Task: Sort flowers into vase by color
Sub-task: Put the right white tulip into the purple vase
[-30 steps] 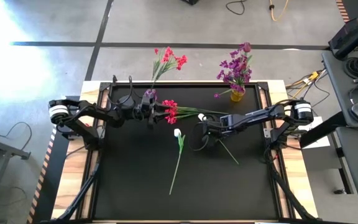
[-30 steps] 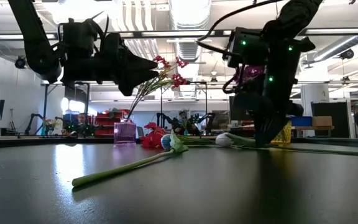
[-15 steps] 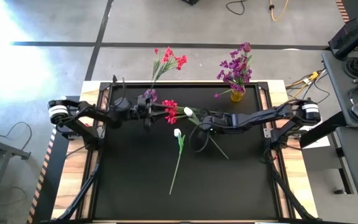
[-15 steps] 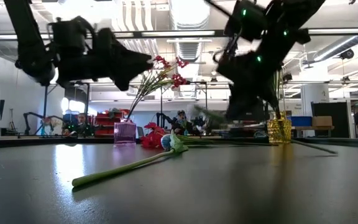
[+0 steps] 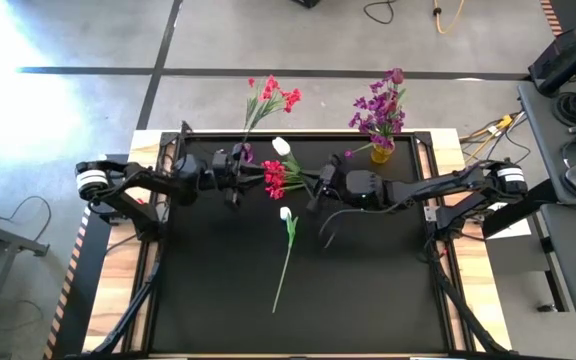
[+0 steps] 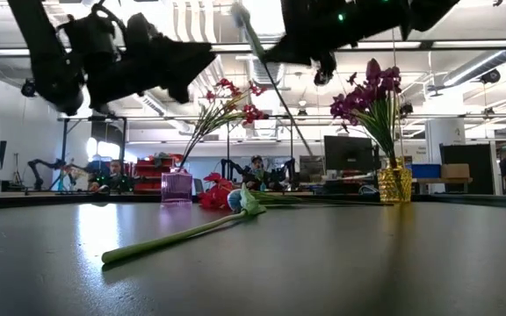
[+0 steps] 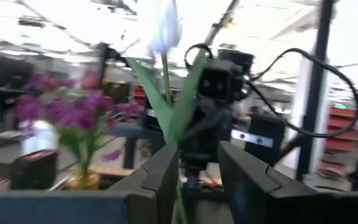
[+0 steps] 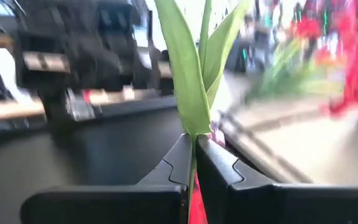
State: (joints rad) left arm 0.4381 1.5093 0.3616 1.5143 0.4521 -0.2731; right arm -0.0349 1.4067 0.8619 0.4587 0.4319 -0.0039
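Observation:
My right gripper [image 5: 318, 188] [image 8: 194, 142] is raised over the table's middle and shut on a white tulip whose bud [image 5: 281, 147] [image 7: 160, 25] points up. My left gripper [image 5: 236, 182] [image 7: 197, 171] hovers open, just left of a red flower bunch [image 5: 276, 178] lying flat on the mat, and faces the held tulip. A second white tulip [image 5: 286, 213] lies flat nearer the front. Red blooms [image 5: 273, 95] stand in a pink vase [image 6: 176, 186]. Purple blooms [image 5: 380, 108] stand in a yellow vase [image 6: 393, 184]. My right gripper pinches the tulip's green stem [image 8: 194, 127] between its two fingers, just below where the leaves [image 8: 185, 68] branch off. The fingers come roughly level from the table's right side and lie across the stem. The tulip is lifted clear and tilted, its lower stem end [image 6: 308, 151] hanging free.
The black mat [image 5: 368, 290] spreads wide toward the near edge. Both vases stand at the far edge. A loop of cable [image 5: 326, 228] hangs under my right arm. Beyond the table there are shelves, monitors and other equipment.
My right gripper has risen from the mat and moved toward the table's left and far side, tipping as it went. The white tulip has come up with it, from lying on the mat to lifted clear and tilted, bud uppermost. My left gripper has drawn slightly left.

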